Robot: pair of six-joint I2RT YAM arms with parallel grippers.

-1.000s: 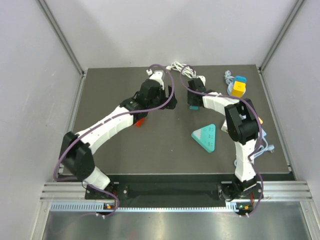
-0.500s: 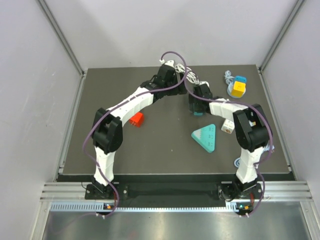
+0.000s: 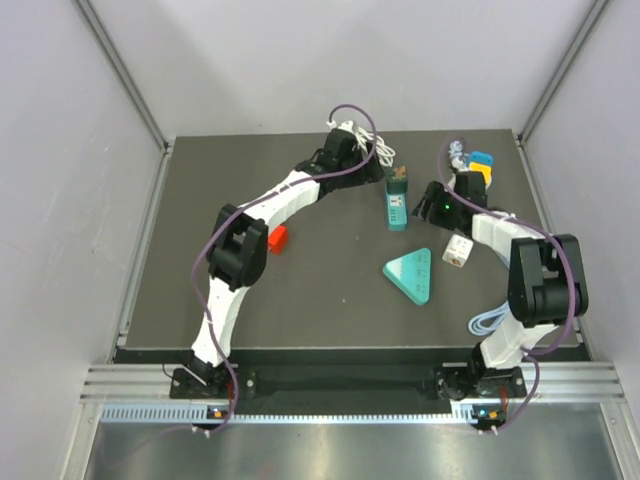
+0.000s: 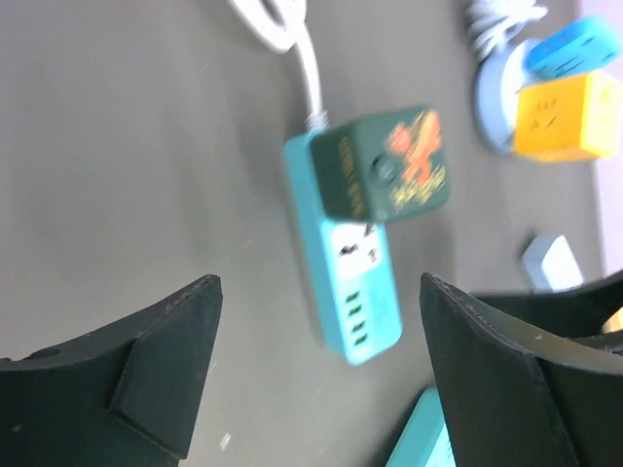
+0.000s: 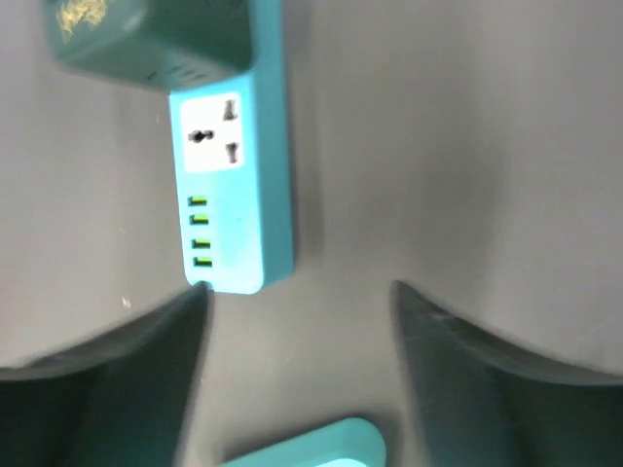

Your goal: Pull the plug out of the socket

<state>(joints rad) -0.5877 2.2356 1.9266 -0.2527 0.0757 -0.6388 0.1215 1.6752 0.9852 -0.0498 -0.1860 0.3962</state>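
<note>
A teal power strip (image 3: 397,210) lies on the dark table, and a dark green plug (image 3: 398,178) sits in its far end, next to the white cord (image 3: 358,135). My left gripper (image 3: 362,155) is open and empty, hovering behind and left of the plug. In the left wrist view the strip (image 4: 355,282) and plug (image 4: 389,165) lie ahead between my open fingers (image 4: 165,360). My right gripper (image 3: 430,203) is open and empty just right of the strip. In the right wrist view the strip (image 5: 229,185) and plug (image 5: 146,34) are up and left.
A teal triangle (image 3: 412,273), a white cube (image 3: 457,250) and a red block (image 3: 277,238) lie near the middle. A yellow and blue adapter (image 3: 478,172) sits on a coiled cable at the back right. A pale cable (image 3: 495,320) lies at the right edge.
My right gripper has pulled away to the right, uncovering the strip and plug. My left arm has stretched farther back, its gripper now near the cord.
</note>
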